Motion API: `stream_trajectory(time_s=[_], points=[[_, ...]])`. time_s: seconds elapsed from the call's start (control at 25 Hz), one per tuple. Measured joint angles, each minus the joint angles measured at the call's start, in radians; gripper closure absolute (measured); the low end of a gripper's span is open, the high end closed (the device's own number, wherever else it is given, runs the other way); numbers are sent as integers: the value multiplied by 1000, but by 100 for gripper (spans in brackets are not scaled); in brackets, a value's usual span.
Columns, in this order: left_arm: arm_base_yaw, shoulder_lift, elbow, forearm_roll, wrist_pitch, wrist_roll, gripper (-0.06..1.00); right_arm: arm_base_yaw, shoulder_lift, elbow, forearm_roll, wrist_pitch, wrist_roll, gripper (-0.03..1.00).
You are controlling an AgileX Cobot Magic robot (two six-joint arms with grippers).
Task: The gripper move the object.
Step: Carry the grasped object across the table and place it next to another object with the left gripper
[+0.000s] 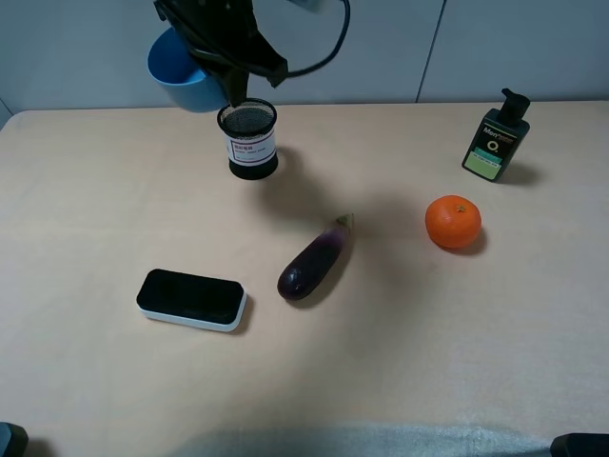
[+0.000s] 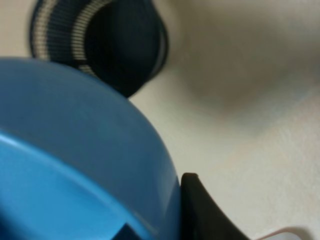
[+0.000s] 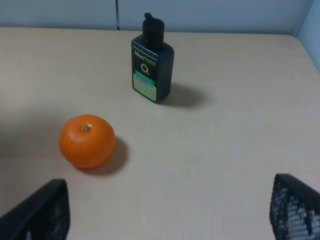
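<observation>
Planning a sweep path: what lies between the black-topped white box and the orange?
The eggplant lies between the black-topped white box and the orange, touching neither; the exterior high view shows it.

The bottle (image 3: 152, 67) read "Men" above a round "Q" mark; the cup's (image 1: 249, 140) label was too small to read.

A pale beige bench (image 1: 95, 381) with a matte top fills the scene. Behind the left end effector (image 1: 231, 92) stands a grey-blue panelled wall (image 1: 533, 48), which meets the bench's far edge. A dark vertical seam (image 1: 430, 48) splits the panels well off to that end effector's right. The light is soft and even and the shadows faint, with a whitish glare (image 1: 362, 440) along the bench's near edge.
</observation>
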Motion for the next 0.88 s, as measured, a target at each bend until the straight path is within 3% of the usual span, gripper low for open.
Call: stream_trajectory(time_s=[0.4, 0.88], points=[[-114, 144, -90, 22, 24, 0, 91, 0, 0, 0, 0, 0, 0, 36], [-164, 301, -324, 23, 61, 0, 91, 0, 0, 0, 0, 0, 0, 36]])
